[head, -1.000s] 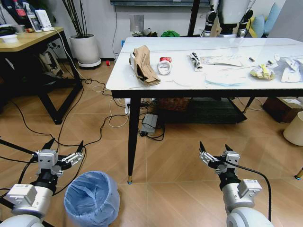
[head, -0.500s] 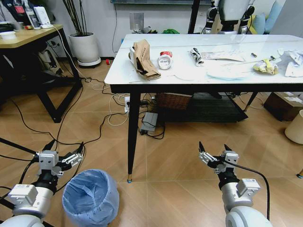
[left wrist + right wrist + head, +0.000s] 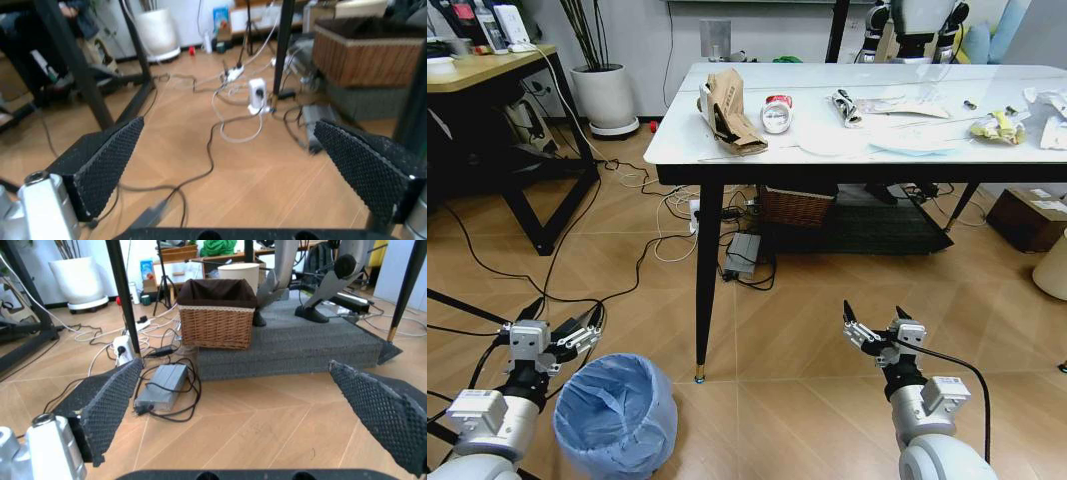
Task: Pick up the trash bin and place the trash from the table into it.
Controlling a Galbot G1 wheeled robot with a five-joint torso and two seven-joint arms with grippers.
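While frame-cropped, trash bin (image 3: pixel 614 415), jaws apart

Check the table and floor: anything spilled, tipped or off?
The cup lies tipped on the table beside torn cardboard, with loose paper litter scattered along the top. The trash bin stands upright beside the left claw.

The right hand (image 3: pixel 247 410) is holding its two black, textured fingers (image 3: pixel 107 407) wide apart, gripping nothing, over the wooden floor (image 3: pixel 267 425). At twelve o'clock between them, a wicker basket (image 3: pixel 217 320) with dark lining is sitting against a grey mat (image 3: pixel 300 347). A grey power brick (image 3: pixel 160 385) with tangled cables is lying at ten o'clock, just beside a white power strip (image 3: pixel 123 347). A black desk leg (image 3: pixel 123 295) is standing at eleven o'clock, a white planter (image 3: pixel 77 282) behind it.
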